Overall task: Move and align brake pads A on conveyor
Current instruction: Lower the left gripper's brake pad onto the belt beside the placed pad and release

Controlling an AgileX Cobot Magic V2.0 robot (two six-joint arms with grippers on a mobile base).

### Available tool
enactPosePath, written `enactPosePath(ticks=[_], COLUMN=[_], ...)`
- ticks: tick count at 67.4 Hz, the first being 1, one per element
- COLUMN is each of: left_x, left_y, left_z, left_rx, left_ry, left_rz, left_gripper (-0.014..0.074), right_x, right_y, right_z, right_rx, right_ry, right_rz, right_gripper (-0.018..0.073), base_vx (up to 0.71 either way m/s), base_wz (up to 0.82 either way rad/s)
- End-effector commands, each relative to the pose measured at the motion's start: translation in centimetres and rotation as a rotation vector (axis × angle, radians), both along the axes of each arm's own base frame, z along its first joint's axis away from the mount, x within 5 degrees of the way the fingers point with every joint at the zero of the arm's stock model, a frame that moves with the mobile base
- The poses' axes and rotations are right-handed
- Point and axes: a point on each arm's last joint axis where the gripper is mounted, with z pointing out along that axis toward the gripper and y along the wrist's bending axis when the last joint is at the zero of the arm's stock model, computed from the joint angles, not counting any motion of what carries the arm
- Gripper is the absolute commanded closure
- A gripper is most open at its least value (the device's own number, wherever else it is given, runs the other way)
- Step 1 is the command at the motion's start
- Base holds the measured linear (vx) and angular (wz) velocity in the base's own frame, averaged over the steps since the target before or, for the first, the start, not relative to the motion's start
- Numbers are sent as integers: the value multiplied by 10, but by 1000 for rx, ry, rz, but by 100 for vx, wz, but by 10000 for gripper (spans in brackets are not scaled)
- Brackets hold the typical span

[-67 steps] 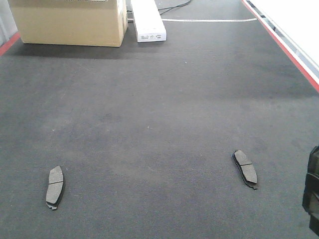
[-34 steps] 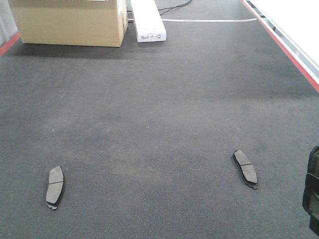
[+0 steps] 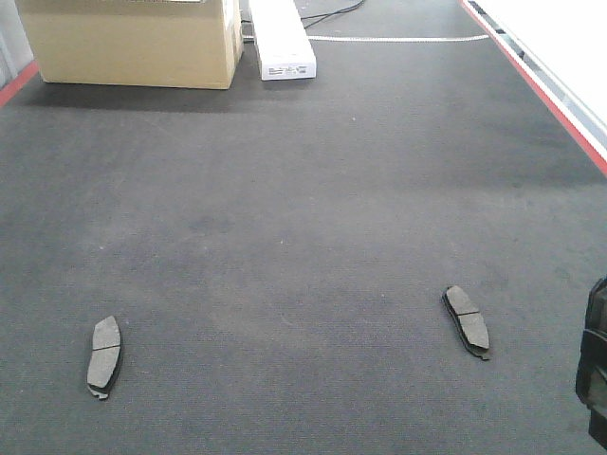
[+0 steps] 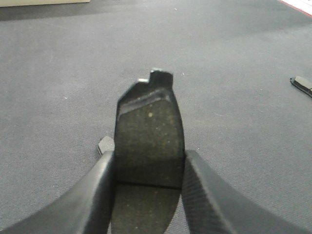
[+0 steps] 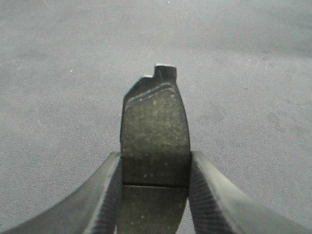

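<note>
Two end effectors – left end effector (image 4: 148,161), right end effector (image 5: 155,165) – each clamping brake pad

Two brake pads (image 3: 105,356) (image 3: 467,320) flat on conveyor (image 3: 303,218); two apparently held.

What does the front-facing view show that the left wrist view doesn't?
Front-facing only: the white box and the left pad lying in full on the belt. Left wrist only: the left end effector shut on a held brake pad. Both: the cardboard box, the conveyor and the right pad, cut off at the wrist view's edge.
</note>
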Motion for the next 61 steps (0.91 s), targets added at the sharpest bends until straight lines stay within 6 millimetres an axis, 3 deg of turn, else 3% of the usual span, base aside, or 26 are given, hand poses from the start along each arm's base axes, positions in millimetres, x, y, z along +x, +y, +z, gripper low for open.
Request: enactPosePath(ticks=[1,17,30,36,42,61], left_x=[8,56,108,132,159,217], left_y=[-4,-28,-56,-70,-82,-109], left_z=[20,36,34,24,1,-61], left_rx=[-76,-173,-215,-245,-229,-192], left_ry=[-76,117,275,339,396,594], left_rz=[3,60,63,72,87,144], left_gripper=[599,591,586,582,578,566], right_x=[4,4,4,4,4,4], right_y=[1,1,1,1,1,1], right_z=[17,17,17,17,17,17], right_rx=[7,7,7,7,7,7], right_ry=[-108,-108,-108,-108,-108,-108], right_rz=[10,10,10,10,10,10], right_gripper=[564,564,564,564,564,564], base_vx=[0,0,0,0,0,0], base_wz=[0,0,0,0,0,0])
